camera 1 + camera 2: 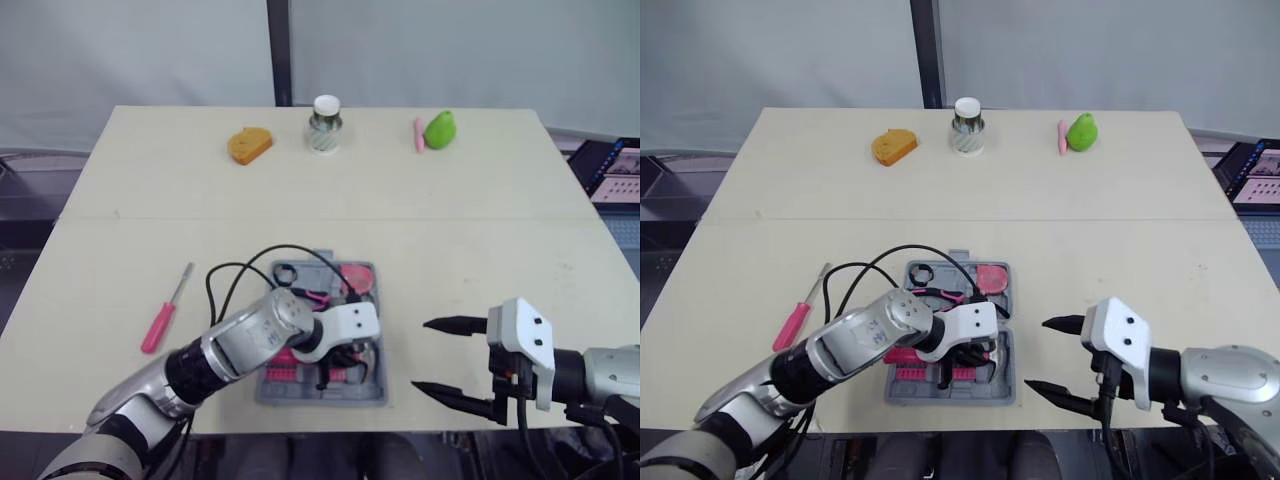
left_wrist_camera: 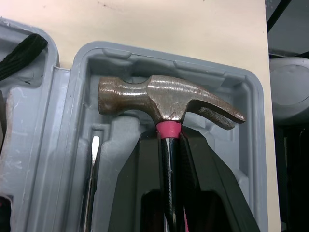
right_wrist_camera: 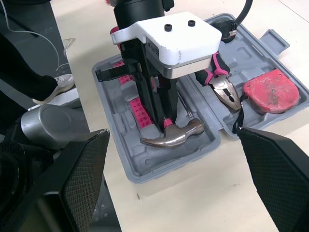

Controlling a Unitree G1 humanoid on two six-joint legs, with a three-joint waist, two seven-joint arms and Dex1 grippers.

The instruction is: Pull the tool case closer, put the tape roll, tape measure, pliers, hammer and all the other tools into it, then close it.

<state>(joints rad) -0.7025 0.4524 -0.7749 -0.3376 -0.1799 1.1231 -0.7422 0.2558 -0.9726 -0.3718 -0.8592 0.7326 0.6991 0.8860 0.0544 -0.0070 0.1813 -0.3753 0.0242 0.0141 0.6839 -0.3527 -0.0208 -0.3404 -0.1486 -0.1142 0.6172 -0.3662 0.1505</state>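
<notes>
One hammer (image 2: 169, 104) is pinched by the left fingers (image 2: 130, 193) over the tool case (image 3: 159, 166); if released off its recess, closure could be blocked. The right fingers (image 1: 460, 324) are spread.

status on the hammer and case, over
Left gripper shut on pink-necked steel hammer, head inside open grey plastic tool case. Right gripper open, right of case. Pink-handled screwdriver on table, unpacked.

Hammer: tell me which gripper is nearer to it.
Left. The left gripper holds the hammer by its handle in the case; the right gripper hangs open to the case's right, touching nothing.
</notes>
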